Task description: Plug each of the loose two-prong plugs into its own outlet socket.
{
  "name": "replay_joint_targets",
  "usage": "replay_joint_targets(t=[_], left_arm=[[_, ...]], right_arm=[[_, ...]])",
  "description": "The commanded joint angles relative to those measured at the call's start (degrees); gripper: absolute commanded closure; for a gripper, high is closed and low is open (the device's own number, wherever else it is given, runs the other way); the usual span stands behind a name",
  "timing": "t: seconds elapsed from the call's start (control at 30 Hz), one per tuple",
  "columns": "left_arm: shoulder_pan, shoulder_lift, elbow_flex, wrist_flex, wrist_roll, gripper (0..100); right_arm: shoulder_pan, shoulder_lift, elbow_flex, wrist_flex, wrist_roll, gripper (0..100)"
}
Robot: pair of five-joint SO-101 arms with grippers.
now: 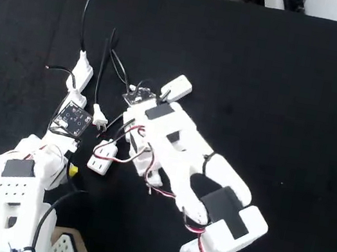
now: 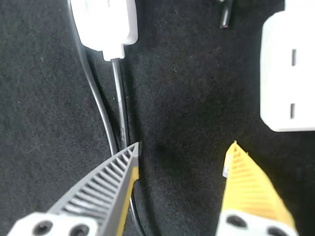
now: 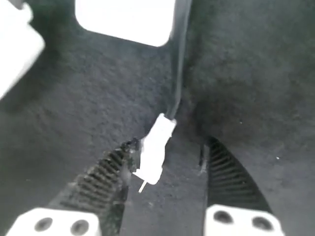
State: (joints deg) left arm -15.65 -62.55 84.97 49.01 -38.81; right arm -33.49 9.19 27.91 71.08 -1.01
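High view: the black bench point(image 1: 305, 91) carries everything. The right arm point(image 1: 179, 141) stretches from the near edge toward the middle of it. The left arm point(image 1: 18, 184) stands at the near left corner.

Three white socket blocks lie on the cloth. One socket block point(image 1: 176, 88) sits just beyond the right arm's wrist. A second socket block point(image 1: 103, 157) lies between the two arms. A third socket block point(image 1: 83, 72) lies ahead of the left arm with black cords running from it. A small loose plug point(image 1: 100, 116) rests on the cloth between the arms, apart from all three blocks.

Left wrist view: the left tool point(image 2: 184, 147) is spread wide, with bare cloth between its grey finger point(image 2: 106, 182) and yellow finger point(image 2: 246, 177). Black cords point(image 2: 120, 98) pass just beside the grey finger and lead to a white body point(image 2: 103, 22) farther ahead. A slotted socket face point(image 2: 288, 69) lies beyond the yellow finger.

Right wrist view: the right tool point(image 3: 168, 147) is also spread. A white two-prong plug point(image 3: 153, 150) lies between its dark fingers, close against one of them. Its cord runs ahead to a white block point(image 3: 125, 19). Whether that finger touches the plug is unclear.
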Motion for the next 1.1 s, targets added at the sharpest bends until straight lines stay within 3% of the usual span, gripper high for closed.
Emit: replay_joint_targets(t=[0.0,0.07,0.2,0.4,0.57,0.8,0.93,1.07], left_arm=[[0.84,-0.44,-0.13,0.62,-0.62,73],[0.84,-0.44,-0.13,0.62,-0.62,73],[0.84,-0.44,-0.22,0.70,-0.62,73],[0.84,-0.44,-0.22,0.70,-0.62,73],[0.84,-0.44,-0.22,0.70,-0.62,73],[0.84,-0.44,-0.22,0.70,-0.70,73],[0.84,-0.44,-0.22,0.70,-0.70,73],[0.84,-0.44,-0.22,0.79,-0.70,73]], right_arm=[[-0.44,-0.04,2.24,-1.58,-0.70,79.8],[-0.44,0.04,2.33,-1.58,-0.70,81.9],[-0.44,0.04,2.07,-1.58,-0.44,96.2],[-0.70,-0.40,2.07,-1.23,-0.79,94.3],[0.70,-2.42,-4.00,-0.53,0.00,98.5],[1.58,-9.98,-16.66,7.65,6.42,98.5],[2.37,-12.09,-18.86,4.92,8.79,98.5],[3.78,-9.19,-12.97,-5.10,13.19,98.0]])
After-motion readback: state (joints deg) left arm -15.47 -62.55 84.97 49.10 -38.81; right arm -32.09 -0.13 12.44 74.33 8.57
